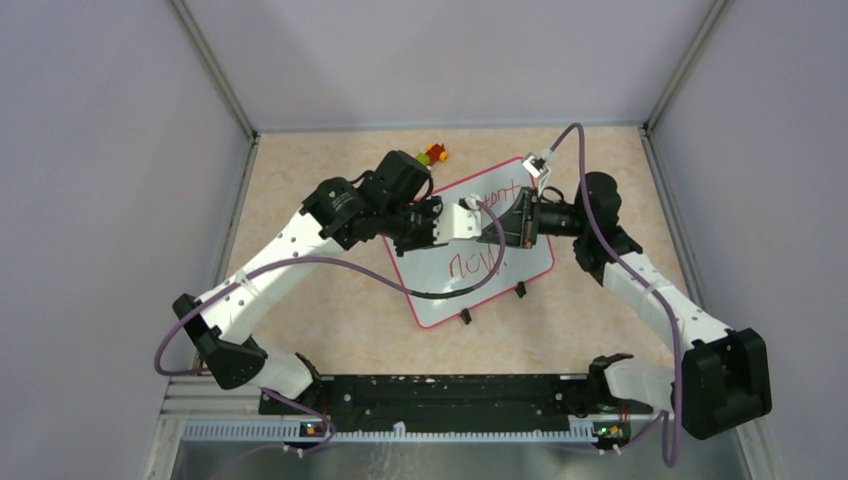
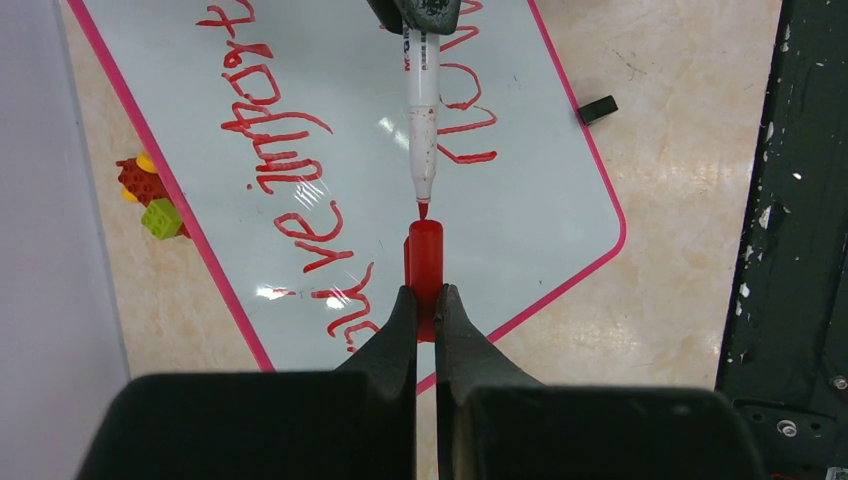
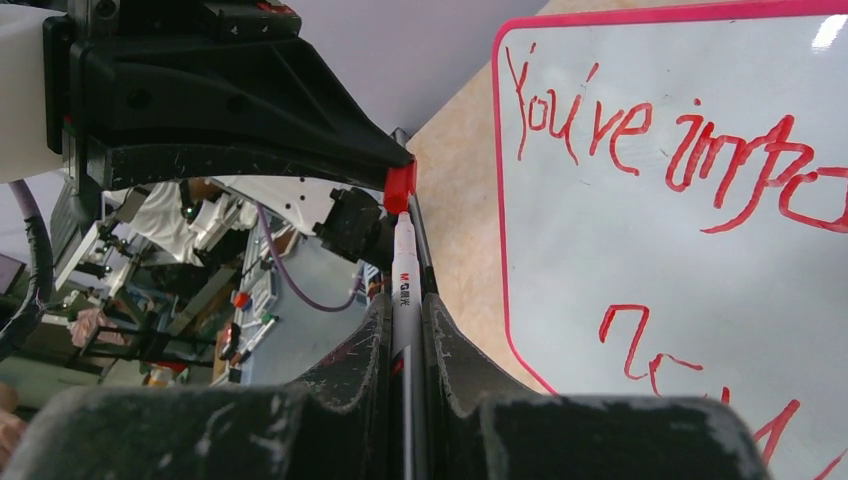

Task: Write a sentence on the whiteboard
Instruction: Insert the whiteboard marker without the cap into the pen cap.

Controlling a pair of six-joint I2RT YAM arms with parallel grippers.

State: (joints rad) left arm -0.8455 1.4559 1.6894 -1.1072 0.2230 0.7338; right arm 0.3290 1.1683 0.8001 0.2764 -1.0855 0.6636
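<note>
The whiteboard lies tilted on the table, white with a pink-red rim. The sentence in red marker reads "You're important", with a short word below it. Above the board my two grippers meet tip to tip. My left gripper is shut on a red marker cap. My right gripper is shut on the white marker. The marker's red tip points at the cap's open end, a small gap apart. In the right wrist view the cap sits just beyond the marker, beside the whiteboard.
A small pile of red, green and yellow toy bricks lies just past the board's far edge. Two black clips stick out from the board's near edge. A black rail runs between the arm bases. Grey walls enclose the table.
</note>
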